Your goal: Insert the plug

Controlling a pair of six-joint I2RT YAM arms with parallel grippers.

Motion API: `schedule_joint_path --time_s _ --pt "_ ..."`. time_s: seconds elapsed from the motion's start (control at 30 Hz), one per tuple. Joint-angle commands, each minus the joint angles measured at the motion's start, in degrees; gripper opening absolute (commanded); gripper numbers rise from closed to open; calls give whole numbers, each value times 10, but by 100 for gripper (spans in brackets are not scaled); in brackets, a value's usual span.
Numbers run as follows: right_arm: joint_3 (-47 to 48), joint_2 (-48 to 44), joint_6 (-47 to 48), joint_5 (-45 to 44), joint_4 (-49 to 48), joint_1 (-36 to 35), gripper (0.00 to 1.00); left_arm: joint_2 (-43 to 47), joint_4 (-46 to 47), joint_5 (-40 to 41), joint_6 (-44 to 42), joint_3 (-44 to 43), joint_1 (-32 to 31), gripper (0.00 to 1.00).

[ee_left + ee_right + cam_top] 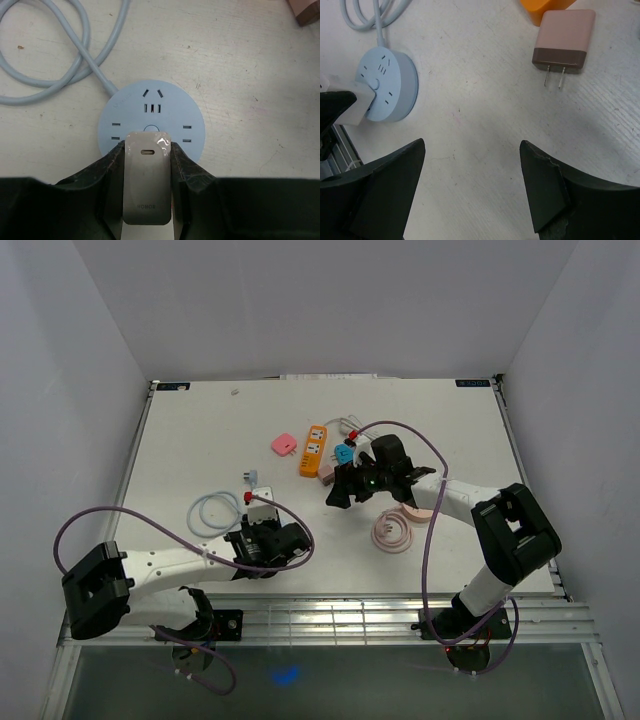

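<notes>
A white charger plug (147,180) with a small port on its end sits between the fingers of my left gripper (147,150), which is shut on it. The plug's front end rests over the near part of a round light-blue socket hub (150,112); its prongs are hidden. From the right wrist, the same plug (352,102) stands against the hub (387,87) at the left edge. My right gripper (472,145) hangs open over bare table, nothing between its fingers. From above, the left gripper (262,540) is near the front and the right gripper (345,490) is mid-table.
The hub's pale blue cable (210,510) loops to its left. An orange power strip (314,450), a pink adapter (565,37) with two prongs, a blue plug (344,453) and a pink block (284,444) lie at the back. A coiled pink cable (395,530) lies on the right.
</notes>
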State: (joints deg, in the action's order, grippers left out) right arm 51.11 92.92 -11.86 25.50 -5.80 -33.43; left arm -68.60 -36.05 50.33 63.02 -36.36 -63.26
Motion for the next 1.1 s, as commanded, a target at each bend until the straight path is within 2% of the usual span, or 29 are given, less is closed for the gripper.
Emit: schedule_joint_path --time_s 0.0,0.33,0.63,0.77,0.9,1.07 --pt "18 -5 -5 16 -24 0 81 -17 -44 0 84 16 -12 0" --pt "14 -11 -5 15 -27 0 81 -44 -42 -6 214 62 -41 0" --pt "14 -10 -7 18 -31 1 81 -179 -111 -16 214 -27 -54 0" --pt "14 -9 -6 19 -31 1 81 -183 -103 -41 198 -35 -53 0" --pt "14 -11 -5 19 -30 1 82 -152 -43 -73 149 0 -39 0" --pt "13 -13 -5 17 -28 1 81 -145 -31 -77 148 10 -35 0"
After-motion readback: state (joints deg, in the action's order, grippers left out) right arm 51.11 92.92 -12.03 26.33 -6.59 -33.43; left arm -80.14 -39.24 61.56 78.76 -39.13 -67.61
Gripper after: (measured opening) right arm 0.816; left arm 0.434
